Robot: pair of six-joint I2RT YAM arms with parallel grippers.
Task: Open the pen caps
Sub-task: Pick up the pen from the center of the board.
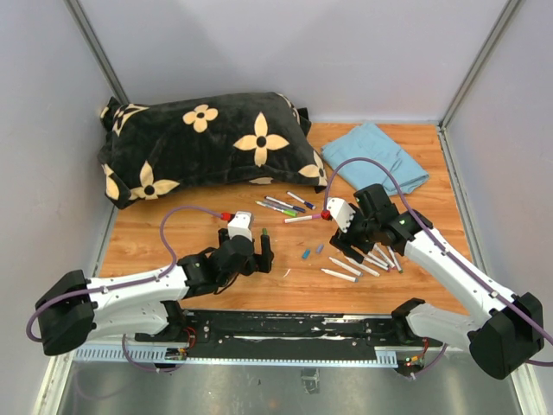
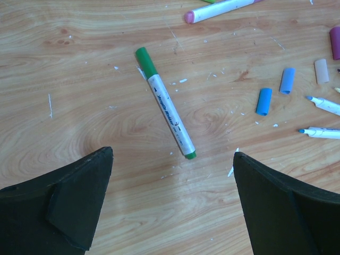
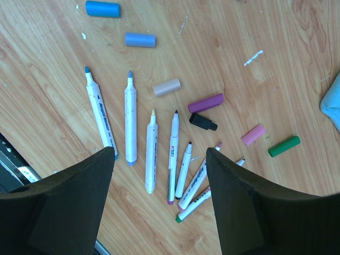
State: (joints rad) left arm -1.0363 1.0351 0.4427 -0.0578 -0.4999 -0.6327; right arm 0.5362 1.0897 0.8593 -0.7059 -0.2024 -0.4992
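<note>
- The left arm (image 1: 147, 290) holds its jaws spread wide and empty, low over the desk (image 1: 155, 246), close to the middle of the near edge.
- Ahead of those jaws and between them, a white pen (image 2: 169, 109) lies flat and slanted on the wood. Its green cap (image 2: 144, 59) is still fitted on the end away from the jaws.
- The right arm (image 1: 449, 268) also has its jaws open, gripping nothing. They hang over a row of uncapped pens (image 3: 130, 119) lying side by side, right of centre and toward the near edge.
- Loose caps lie on bare wood around the tips of that row:
  - a blue cap (image 3: 103, 8)
  - a pale blue cap (image 3: 140, 40)
  - a beige cap (image 3: 167, 87)
  - a purple cap (image 3: 206, 103), with a black cap (image 3: 203, 122) just beside it
  - a pink cap (image 3: 253, 135)
  - a second green cap (image 3: 283, 146), out past the pink one
- Several more pens (image 1: 281, 206) with coloured ends lie in a loose cluster at the middle of the desk, near the pillow.
- The dark flowered pillow (image 1: 203, 143) fills the far left corner.
- A folded blue cloth (image 1: 376, 156) lies in the far right corner.
</note>
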